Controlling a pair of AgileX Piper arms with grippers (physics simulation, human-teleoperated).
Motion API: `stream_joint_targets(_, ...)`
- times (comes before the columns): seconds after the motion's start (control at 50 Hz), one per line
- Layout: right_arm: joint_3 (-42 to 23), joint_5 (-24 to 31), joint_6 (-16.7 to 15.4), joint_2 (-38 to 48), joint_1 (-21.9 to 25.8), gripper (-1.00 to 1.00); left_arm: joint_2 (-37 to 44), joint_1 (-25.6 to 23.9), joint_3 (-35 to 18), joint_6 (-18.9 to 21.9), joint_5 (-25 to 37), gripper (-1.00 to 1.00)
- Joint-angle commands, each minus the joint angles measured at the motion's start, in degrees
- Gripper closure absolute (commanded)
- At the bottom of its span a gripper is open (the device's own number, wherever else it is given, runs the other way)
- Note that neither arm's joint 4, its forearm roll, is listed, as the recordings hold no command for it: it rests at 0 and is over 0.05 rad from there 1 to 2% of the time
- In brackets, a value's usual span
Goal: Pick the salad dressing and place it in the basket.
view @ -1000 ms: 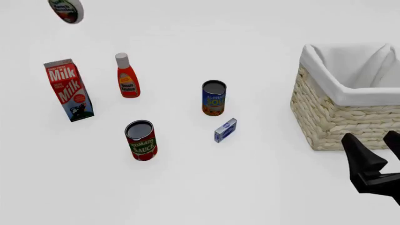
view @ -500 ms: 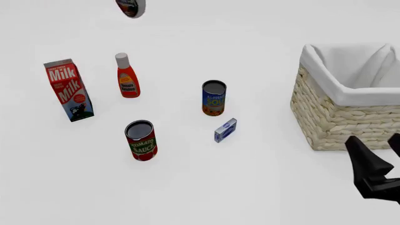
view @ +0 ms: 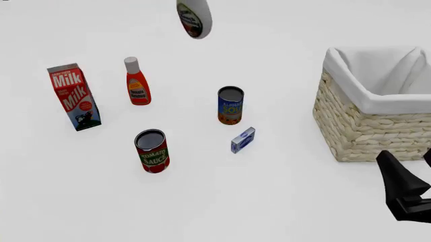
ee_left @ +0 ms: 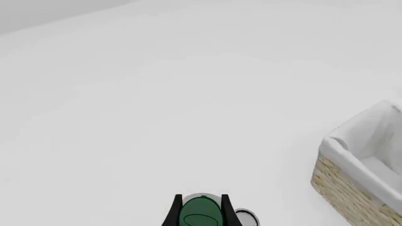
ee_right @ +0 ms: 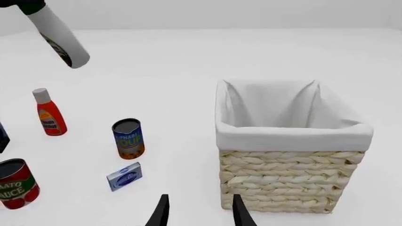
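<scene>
The salad dressing (view: 194,19), a white bottle with an oval label, hangs tilted in the air above the far middle of the table, left of the basket (view: 377,105). In the left wrist view my left gripper (ee_left: 201,200) is shut on its dark green cap (ee_left: 201,215), one black finger on each side. The right wrist view shows the bottle (ee_right: 61,36) high up and well apart from the cloth-lined wicker basket (ee_right: 292,137). My right gripper (view: 412,174) is low in front of the basket, open (ee_right: 198,213), with nothing between its fingers.
On the table stand a milk carton (view: 74,96), a red-orange bottle with a white cap (view: 137,83), a blue soup can (view: 230,105) and a tomato sauce can (view: 152,150). A small blue box (view: 243,139) lies by the soup can.
The held salad dressing has travelled rightward through the air, from the far left toward the basket. My right gripper has sunk slightly lower and to the right.
</scene>
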Motion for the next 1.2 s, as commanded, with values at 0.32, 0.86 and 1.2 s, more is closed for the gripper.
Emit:
stream_joint_targets(0.32, 0.0, 0.0, -1.2, -0.3, 0.9, -1.00, -1.2, -8.4, 5.7, 0.0, -3.4, 1.00)
stream_joint_targets(0.86, -20.3, 5.8, -15.6, 20.3, 7.9, -1.00, -1.6, -9.9, 8.1, -0.2, -4.7, 1.00)
stream_joint_targets(1.2, -32.3, 5.9, -20.0, 31.9, 16.4, -1.00, -2.5, -10.9, 8.7, -0.5, -4.2, 1.00)
